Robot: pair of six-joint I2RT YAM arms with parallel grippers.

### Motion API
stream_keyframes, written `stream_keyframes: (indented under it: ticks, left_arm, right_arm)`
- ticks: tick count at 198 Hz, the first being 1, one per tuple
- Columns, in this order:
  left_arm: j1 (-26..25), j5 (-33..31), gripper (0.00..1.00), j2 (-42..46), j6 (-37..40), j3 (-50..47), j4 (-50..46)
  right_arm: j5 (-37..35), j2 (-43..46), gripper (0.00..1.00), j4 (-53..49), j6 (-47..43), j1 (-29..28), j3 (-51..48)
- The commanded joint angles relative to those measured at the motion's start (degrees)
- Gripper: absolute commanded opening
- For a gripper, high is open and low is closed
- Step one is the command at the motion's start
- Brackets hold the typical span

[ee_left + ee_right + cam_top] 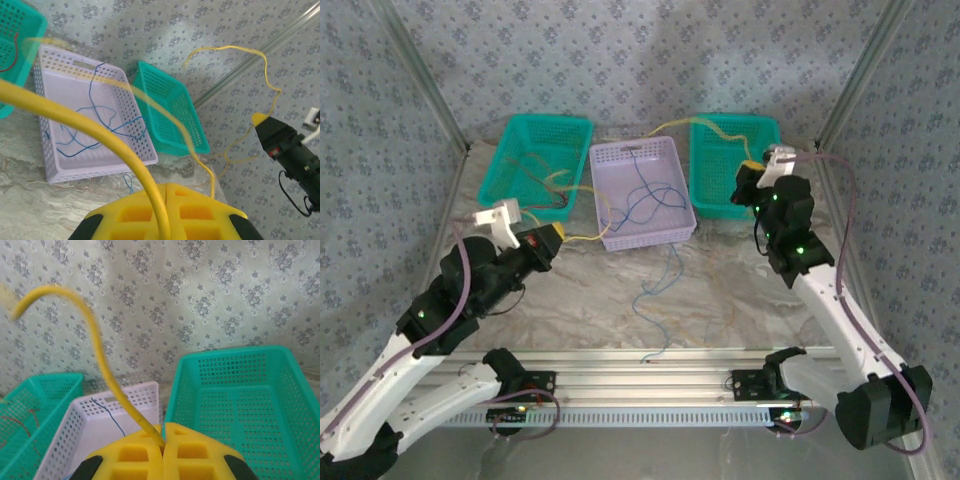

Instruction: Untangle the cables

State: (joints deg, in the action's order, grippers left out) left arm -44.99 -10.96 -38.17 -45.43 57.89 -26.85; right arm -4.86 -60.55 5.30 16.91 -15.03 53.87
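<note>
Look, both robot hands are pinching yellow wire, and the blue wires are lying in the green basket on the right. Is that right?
Not quite. The blue wires lie in the pale purple basket in the middle, not in a green one, as the top view shows. The left gripper and the right gripper do each pinch yellow wire.

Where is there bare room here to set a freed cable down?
The right teal basket has a bare floor. Bare table lies between the left gripper and the trailing blue cable. Crowded: the lavender basket with blue cables, the left teal basket with red and yellow ones.
</note>
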Motion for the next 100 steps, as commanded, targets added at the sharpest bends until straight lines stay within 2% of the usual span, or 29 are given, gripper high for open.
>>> stream_keyframes:
  ticks: [1,11,23,31,54,81,88,100]
  left_arm:
    - [0.33,2.72,0.00,-0.80,1.75,2.14,2.82]
    - [0.27,3.25,0.00,-1.26,2.00,2.14,3.13]
    - [0.33,3.93,0.00,-1.77,2.09,1.93,3.53]
    - [0.34,4.69,0.00,-2.14,2.12,1.71,4.08]
    - [0.32,7.23,0.00,-3.97,2.12,1.05,6.31]
    - [0.34,11.79,0.00,-7.36,3.27,1.69,10.65]
    - [0.27,12.78,0.00,-8.41,3.71,2.03,11.71]
    - [0.32,15.00,0.00,-10.57,4.95,2.59,13.67]
  right_arm:
    - [8.84,-0.66,0.00,6.18,13.45,4.32,0.65]
    - [10.26,-0.79,0.00,8.75,13.25,3.41,1.12]
    - [5.45,-0.89,0.00,5.38,6.63,-0.54,4.24]
    - [5.80,-0.86,0.00,7.52,5.67,-1.32,3.66]
    - [11.53,-1.42,0.00,12.35,13.54,3.49,2.44]
    - [3.71,-3.62,0.00,2.16,7.69,3.95,7.76]
    - [5.48,-3.50,0.00,6.22,9.06,5.07,6.09]
    - [9.89,-3.00,0.00,15.07,16.42,7.98,1.61]
